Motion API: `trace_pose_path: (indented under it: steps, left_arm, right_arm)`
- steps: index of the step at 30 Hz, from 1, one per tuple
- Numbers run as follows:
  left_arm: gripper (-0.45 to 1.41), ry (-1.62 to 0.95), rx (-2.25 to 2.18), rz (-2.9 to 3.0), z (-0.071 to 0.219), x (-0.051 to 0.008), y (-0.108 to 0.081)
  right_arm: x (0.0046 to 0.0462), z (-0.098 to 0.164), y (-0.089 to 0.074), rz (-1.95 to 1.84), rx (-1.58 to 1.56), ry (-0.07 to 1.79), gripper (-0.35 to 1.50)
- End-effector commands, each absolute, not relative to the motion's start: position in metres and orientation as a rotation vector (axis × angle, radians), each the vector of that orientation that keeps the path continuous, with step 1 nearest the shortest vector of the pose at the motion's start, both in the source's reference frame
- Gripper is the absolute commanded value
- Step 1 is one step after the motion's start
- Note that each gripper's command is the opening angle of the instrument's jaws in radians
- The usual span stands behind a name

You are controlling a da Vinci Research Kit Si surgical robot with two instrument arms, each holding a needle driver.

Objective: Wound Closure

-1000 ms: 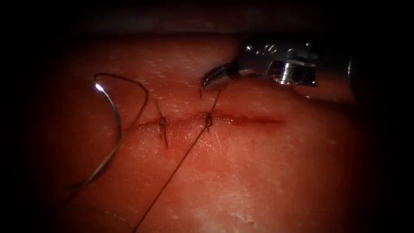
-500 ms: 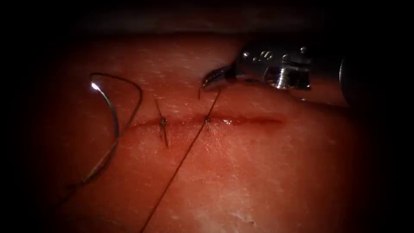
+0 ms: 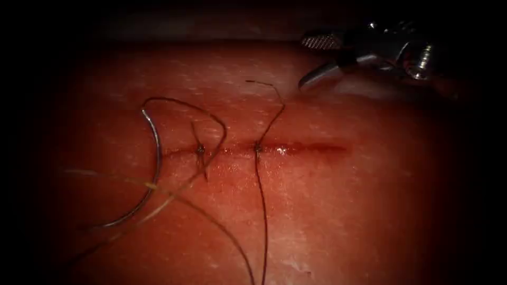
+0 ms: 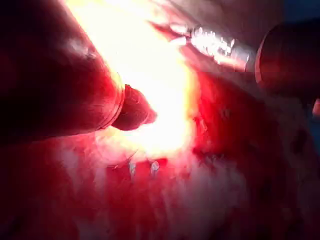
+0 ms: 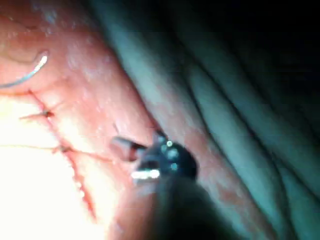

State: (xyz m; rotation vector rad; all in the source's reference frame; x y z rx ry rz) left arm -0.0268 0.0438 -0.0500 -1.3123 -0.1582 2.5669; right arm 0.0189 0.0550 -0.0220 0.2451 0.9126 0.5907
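My right gripper [image 3: 311,60], wide open and empty, above the cut [image 3: 274,149]; needle [image 3: 150,174] lying free left of it, thread [image 3: 262,211] slack.

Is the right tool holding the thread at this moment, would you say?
No: in the endoscope view the right tool has its jaws open and away from the thread, whose free end lies loose on the tissue.

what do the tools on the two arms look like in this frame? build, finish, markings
The right arm's tool is bright polished metal: two short tapered fingers, the upper one with a cross-hatched gripping face, on a wrist with a round silver pin and a dark shaft behind. The left arm's tool shows a thick dark shaft narrowing to a rounded tip.
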Motion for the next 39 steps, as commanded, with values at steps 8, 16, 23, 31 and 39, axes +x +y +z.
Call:
trace_pose_path:
  steps: [8,16,23,31,39]
  left_arm:
    - [-0.35,-0.146,-1.286,2.488,-0.045,-0.0286,0.052]
    - [-0.35,-0.116,-1.255,2.393,-0.041,-0.0283,0.058]
    - [-0.35,-0.081,-1.227,2.357,-0.039,-0.0315,0.063]
    - [-0.35,-0.027,-1.169,2.390,-0.031,-0.0331,0.066]
    - [-0.35,-0.036,-1.069,2.406,-0.023,-0.0323,0.064]
  right_arm:
    - [0.0167,-0.026,0.049,0.625,0.203,0.965,1.36]
    - [0.0172,-0.028,0.045,0.607,0.253,1.043,1.09]
    - [0.0180,-0.028,0.044,0.624,0.245,1.078,0.93]
    - [0.0206,-0.028,0.044,0.666,0.236,1.200,-0.33]
    - [0.0216,-0.030,0.045,0.730,0.204,1.315,-0.35]
